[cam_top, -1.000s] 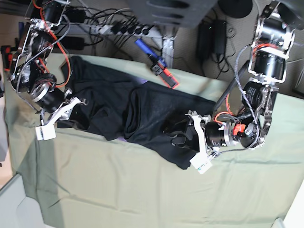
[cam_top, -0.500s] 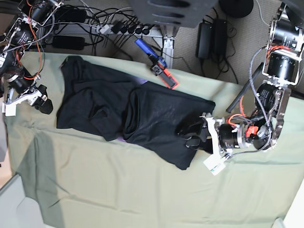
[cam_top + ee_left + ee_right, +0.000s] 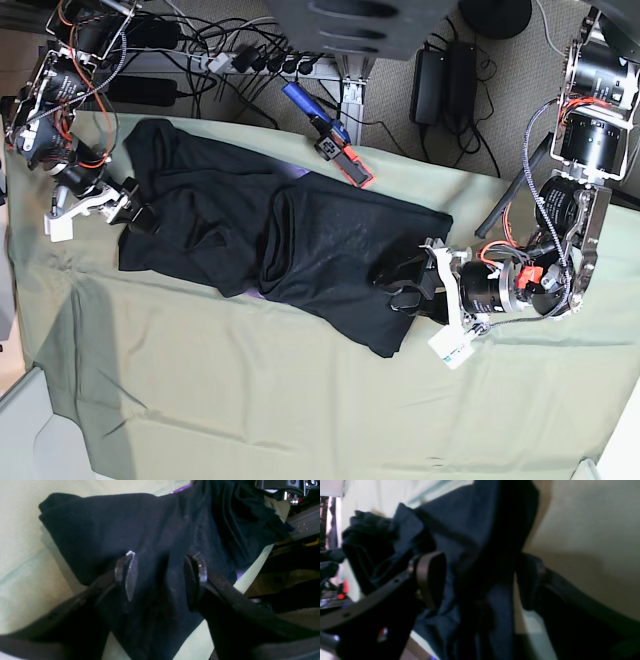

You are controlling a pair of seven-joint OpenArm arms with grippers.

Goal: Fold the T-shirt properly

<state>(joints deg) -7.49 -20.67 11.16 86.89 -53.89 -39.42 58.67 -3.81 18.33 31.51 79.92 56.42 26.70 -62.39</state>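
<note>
The black T-shirt [image 3: 300,240] lies crumpled and partly folded across the pale green table cloth [image 3: 250,400], plain side up. A purple sliver of print [image 3: 240,574] shows at one edge. My left gripper [image 3: 400,285] is at the shirt's right end. In the left wrist view it [image 3: 161,573] is open, its fingers [image 3: 126,575] spread over the black cloth [image 3: 160,525]. My right gripper [image 3: 135,205] is at the shirt's left edge. In the right wrist view it [image 3: 480,580] is open, with the edge of the shirt [image 3: 470,525] lying flat on the table between the jaws.
A blue and orange tool [image 3: 330,135] lies at the table's back edge. Cables and a power strip [image 3: 250,60] lie on the floor behind. The cloth in front of the shirt is bare.
My right gripper swung out to the far left, away from the shirt, and has come back to its left edge. My left gripper shifted slightly right, then stayed.
</note>
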